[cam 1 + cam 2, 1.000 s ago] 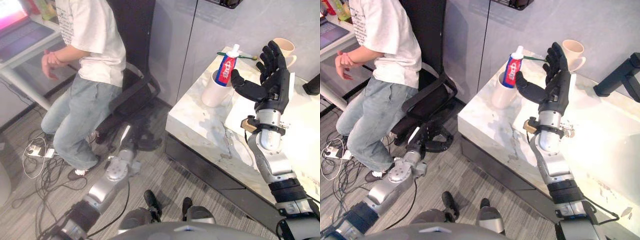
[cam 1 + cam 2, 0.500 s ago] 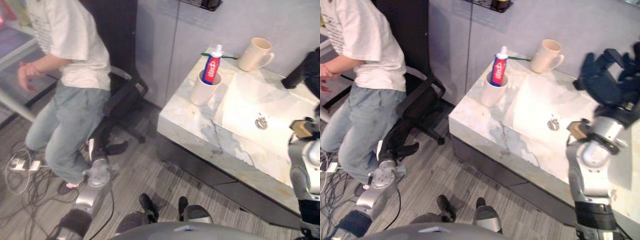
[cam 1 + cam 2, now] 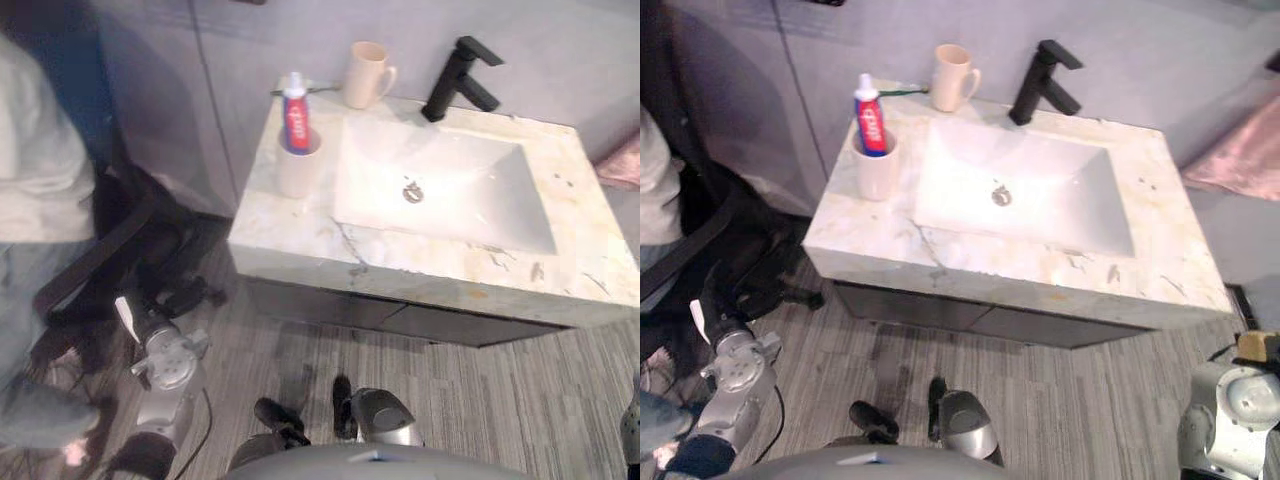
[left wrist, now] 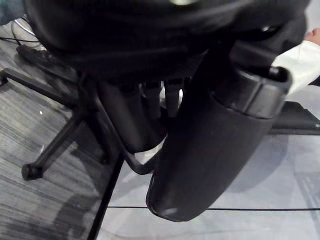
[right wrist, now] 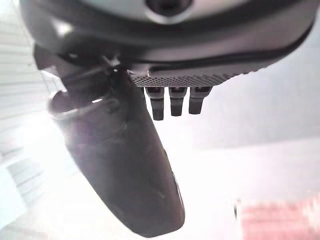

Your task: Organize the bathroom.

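on the marble counter (image 3: 970,255) the toothpaste (image 3: 870,118) stands upright in a cup (image 3: 875,170), cap up.

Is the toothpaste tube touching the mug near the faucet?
Apart. In the right eye view the toothpaste tube stands in a cup, and a green toothbrush lies between it and the mug.

A red, white and blue toothpaste tube (image 3: 870,118) stands upright, cap up, in a pale cup (image 3: 876,170) at the table's (image 3: 1040,270) far left corner. Behind it lies a green toothbrush (image 3: 908,93) along the far edge, beside a cream mug (image 3: 951,77) standing upright, handle toward the black tap (image 3: 1044,83).
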Robot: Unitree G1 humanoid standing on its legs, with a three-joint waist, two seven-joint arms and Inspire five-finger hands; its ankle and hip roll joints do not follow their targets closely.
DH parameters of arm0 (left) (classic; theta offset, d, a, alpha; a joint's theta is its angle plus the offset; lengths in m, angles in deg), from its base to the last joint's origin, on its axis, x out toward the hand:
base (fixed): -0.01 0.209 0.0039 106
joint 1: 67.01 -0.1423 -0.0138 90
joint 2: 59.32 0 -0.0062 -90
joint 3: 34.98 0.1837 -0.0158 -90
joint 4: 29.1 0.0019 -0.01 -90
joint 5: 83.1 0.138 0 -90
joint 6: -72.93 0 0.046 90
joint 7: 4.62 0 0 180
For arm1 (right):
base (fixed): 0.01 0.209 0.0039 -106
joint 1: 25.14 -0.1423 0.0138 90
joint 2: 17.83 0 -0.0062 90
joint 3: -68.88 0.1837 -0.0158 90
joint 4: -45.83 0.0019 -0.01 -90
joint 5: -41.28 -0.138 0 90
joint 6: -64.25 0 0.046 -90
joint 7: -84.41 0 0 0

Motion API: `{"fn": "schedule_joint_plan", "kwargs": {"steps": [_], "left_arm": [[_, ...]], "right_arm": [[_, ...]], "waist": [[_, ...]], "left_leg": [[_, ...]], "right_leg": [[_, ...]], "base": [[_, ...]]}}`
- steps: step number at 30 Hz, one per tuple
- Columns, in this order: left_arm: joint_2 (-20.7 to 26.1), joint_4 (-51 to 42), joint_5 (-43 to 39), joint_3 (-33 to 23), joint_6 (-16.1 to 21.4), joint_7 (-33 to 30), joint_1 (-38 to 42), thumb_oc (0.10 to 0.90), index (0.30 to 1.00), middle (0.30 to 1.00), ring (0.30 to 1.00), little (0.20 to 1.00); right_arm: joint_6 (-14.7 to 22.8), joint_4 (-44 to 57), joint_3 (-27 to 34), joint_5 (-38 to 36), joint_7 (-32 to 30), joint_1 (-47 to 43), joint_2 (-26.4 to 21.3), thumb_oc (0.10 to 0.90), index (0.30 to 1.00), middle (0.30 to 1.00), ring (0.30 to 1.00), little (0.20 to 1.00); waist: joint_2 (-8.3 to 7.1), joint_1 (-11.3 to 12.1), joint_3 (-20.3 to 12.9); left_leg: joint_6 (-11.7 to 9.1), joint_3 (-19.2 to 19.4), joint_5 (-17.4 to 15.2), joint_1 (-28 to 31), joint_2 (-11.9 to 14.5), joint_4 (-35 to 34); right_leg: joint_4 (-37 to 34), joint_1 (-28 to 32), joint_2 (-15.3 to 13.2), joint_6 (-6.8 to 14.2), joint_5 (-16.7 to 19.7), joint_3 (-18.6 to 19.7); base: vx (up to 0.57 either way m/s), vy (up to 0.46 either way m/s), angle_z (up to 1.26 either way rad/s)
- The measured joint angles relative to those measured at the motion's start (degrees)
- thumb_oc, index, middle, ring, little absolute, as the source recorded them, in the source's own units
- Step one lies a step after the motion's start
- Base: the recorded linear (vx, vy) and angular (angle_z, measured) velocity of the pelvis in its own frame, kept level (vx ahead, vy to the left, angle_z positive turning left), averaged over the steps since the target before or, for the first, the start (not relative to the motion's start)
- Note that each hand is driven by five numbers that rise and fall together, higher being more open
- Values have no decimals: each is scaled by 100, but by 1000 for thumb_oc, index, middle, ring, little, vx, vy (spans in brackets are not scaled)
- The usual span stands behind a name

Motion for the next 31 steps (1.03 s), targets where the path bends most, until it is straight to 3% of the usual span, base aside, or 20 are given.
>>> {"fn": "schedule_joint_plan", "kwargs": {"steps": [2, 3, 4, 6, 8, 9, 10, 12, 14, 16, 19, 20, 21, 22, 23, 24, 25, 27, 28, 31], "left_arm": [[7, 241, -1, -35, 146, -182, -7, 800, 900, 900, 900, 900], [-5, 447, -3, -89, 241, -341, 16, 800, 900, 900, 900, 900], [-67, 627, 13, -114, 300, -374, 38, 800, 900, 900, 900, 900], [-245, 907, -54, -197, 300, -495, 125, 800, 900, 900, 900, 900], [-385, 1067, -33, -234, 310, -509, 157, 800, 900, 900, 900, 900], [-471, 1086, -53, -242, 314, -517, 117, 800, 900, 900, 900, 900], [-538, 1335, 2, -350, 509, -368, 58, 800, 900, 900, 900, 900], [-686, 1693, -45, -688, 665, -169, 13, 800, 900, 900, 900, 900], [-947, 2286, -298, -1023, 667, 77, 50, 800, 900, 900, 900, 900], [-953, 2729, -419, -1029, 605, 357, 40, 800, 900, 900, 900, 900], [-885, 3062, -399, -889, 385, 706, 199, 800, 900, 900, 900, 900], [-864, 3301, -372, -763, 194, 899, 319, 800, 900, 900, 900, 900], [-875, 3389, -317, -632, 79, 1038, 347, 800, 900, 900, 900, 900], [-905, 3581, -126, -332, -55, 1274, 477, 800, 900, 900, 900, 900], [-939, 3811, 68, 24, -160, 1473, 591, 800, 900, 900, 900, 900], [-950, 3945, 121, 176, -174, 1614, 669, 800, 900, 900, 900, 900], [-924, 4098, 262, 223, -246, 1760, 760, 800, 900, 900, 900, 900], [-910, 4390, 269, 230, -423, 1956, 642, 800, 900, 900, 900, 900], [-910, 4390, 269, 230, -423, 1956, 642, 800, 900, 900, 900, 900], [-883, 4670, 258, 213, -532, 2260, 322, 800, 900, 900, 900, 900]], "right_arm": [[41, -292, 52, 88, -151, -31, -2, 800, 900, 900, 900, 900], [33, -607, 23, 203, -160, 7, 10, 800, 900, 900, 900, 900], [50, -816, 0, 253, -147, -13, -5, 800, 900, 900, 900, 900], [-10, -1418, -187, 221, -87, -119, 32, 800, 900, 900, 900, 900], [54, -1791, -244, 263, -139, -93, 132, 800, 900, 900, 900, 900], [-12, -1946, -290, 220, -250, -87, 282, 800, 900, 900, 900, 900], [35, -2103, -558, 430, -455, -115, 442, 800, 900, 900, 900, 900], [40, -2340, -1074, 571, -570, -102, 724, 800, 900, 900, 900, 900], [-6, -2694, -1612, 684, -682, -108, 997, 800, 900, 900, 900, 900], [-42, -3237, -2088, 681, -646, -122, 1371, 800, 900, 900, 900, 900], [-300, -3942, -2495, 511, 38, -115, 1598, 800, 900, 900, 900, 900], [-494, -4408, -2576, 315, 513, -174, 1580, 800, 900, 900, 900, 900], [-635, -4704, -2574, 104, 784, -199, 1569, 800, 900, 900, 900, 900], [-896, -5201, -2611, -142, 1193, -304, 1463, 800, 900, 900, 900, 900], [-1171, -5628, -2604, -446, 1536, -374, 1385, 800, 900, 900, 900, 900], [-1361, -5915, -2637, -588, 1778, -419, 1397, 800, 900, 900, 900, 900], [-1752, -6084, -2708, -853, 2115, -517, 1572, 800, 900, 900, 900, 900], [-2128, -5984, -3082, -1003, 2387, -589, 1750, 800, 900, 900, 900, 900], [-2128, -5984, -3082, -1003, 2387, -589, 1750, 800, 900, 900, 900, 900], [-2712, -6042, -3334, -999, 2798, -624, 1924, 800, 900, 900, 900, 900]], "waist": [[-149, 104, -115], [-353, 175, -251], [-334, 190, -255], [-223, 347, -229], [-159, 293, -187], [-94, 322, -127], [-83, 374, -47], [-183, 491, 41], [-63, 452, 127], [-92, 480, 179], [-113, 477, 190], [-111, 466, 163], [34, 434, 95], [120, 477, 65], [396, 378, -13], [510, 309, -70], [424, 330, -73], [317, 378, -89], [317, 378, -89], [249, 506, -129]], "left_leg": [[-118, 250, -100, -2, 5, 268], [-202, 328, -257, -140, -7, 684], [-143, 281, -279, -264, 62, 938], [-275, -409, -327, -471, 326, 1360], [-333, -802, -278, -617, 422, 1643], [-482, -1066, -257, -657, 466, 1797], [-664, -1503, -127, -735, 497, 2000], [-884, -1930, 96, -769, 451, 2136], [-937, -2137, 111, -738, 488, 2095], [-828, -2442, -169, -653, 483, 2454], [-898, -3025, -254, -400, 449, 2706], [-828, -2916, -351, -49, 402, 2189], [-845, -2830, -376, 214, 284, 1688], [-828, -2734, -423, 447, -12, 1139], [-684, -2541, -338, 640, -169, 469], [-588, -2429, -376, 681, -200, 132], [-457, -2439, -294, 681, -408, -2], [-350, -2369, -368, 615, -611, 0], [-350, -2369, -368, 615, -611, 0], [-252, -2319, -317, 534, -803, -8]], "right_leg": [[-247, 327, -17, -145, -287, 43], [-954, 564, -7, -370, -368, 150], [-1167, 605, 47, -527, -300, 198], [-1562, 681, 246, -644, 13, 530], [-1608, 720, 281, -667, 50, 454], [-1608, 730, 301, -689, 63, 493], [-1548, 677, 323, -741, 96, 560], [-1559, 650, 228, -819, 154, 683], [-1583, 662, 203, -887, 201, 682], [-1543, 579, 116, -1028, 174, 695], [-1395, 508, -101, -895, 266, 640], [-1392, 521, -200, -817, 272, 541], [-1369, 483, -264, -738, 288, 496], [-1365, 393, -350, -622, 365, 447], [-1427, 345, -320, -489, 474, 250], [-1392, 274, -318, -397, 455, 89], [-1272, 157, -471, -300, 430, 133], [-1187, -28, -720, -212, 471, 192], [-1187, -28, -720, -212, 471, 192], [-1199, -114, -881, -110, 444, 226]], "base": [[-206, -135, -75], [-230, -172, -68], [-261, -179, -77], [-280, -113, -66], [-253, -58, -4], [-420, -45, -6], [-467, -35, -35], [-189, 59, -48], [-176, 157, -17], [-129, 224, 3], [-66, 256, 23], [-59, 246, 48], [-118, 343, 44], [-117, 254, 63], [-103, 214, 74], [-69, 162, 79], [-43, 122, 36], [-36, 115, -16], [-49, 123, -13], [-41, 84, 2]]}}
